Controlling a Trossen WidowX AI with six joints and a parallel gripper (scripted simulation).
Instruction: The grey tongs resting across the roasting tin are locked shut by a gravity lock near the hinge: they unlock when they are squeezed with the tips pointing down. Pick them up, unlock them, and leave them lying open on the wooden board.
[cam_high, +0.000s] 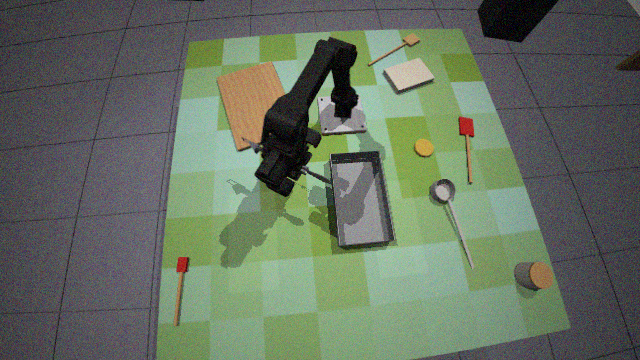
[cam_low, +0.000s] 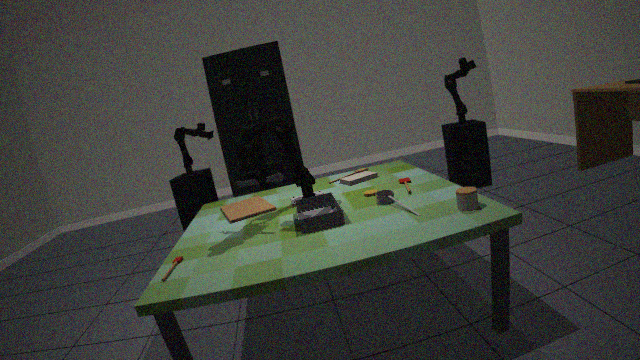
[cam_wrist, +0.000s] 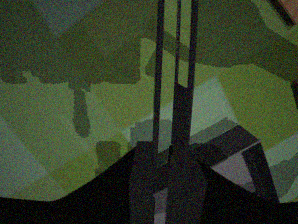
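My gripper (cam_high: 281, 170) (cam_wrist: 157, 152) is shut on the grey tongs (cam_high: 314, 175) (cam_wrist: 176, 63) and holds them in the air above the mat, just left of the roasting tin (cam_high: 386, 200) (cam_low: 320, 220). The tongs lie about level, and their ends stick out on both sides of the fingers. In the wrist view the thin arms run close together straight up from the fingers. The wooden board (cam_high: 247, 92) (cam_low: 247, 208) lies flat behind and to the left of the gripper. A corner of the tin also shows in the wrist view (cam_wrist: 261, 171). The tin holds nothing.
The arm's grey base plate (cam_high: 327, 122) sits behind the tin. Right of the tin are a yellow disc (cam_high: 424, 147), a red spatula (cam_high: 466, 127), a ladle (cam_high: 442, 191) and a cork-topped can (cam_high: 534, 275). A pale board (cam_high: 408, 74) and a wooden spatula (cam_high: 395, 49) lie at the back. Another red spatula (cam_high: 182, 265) lies front left.
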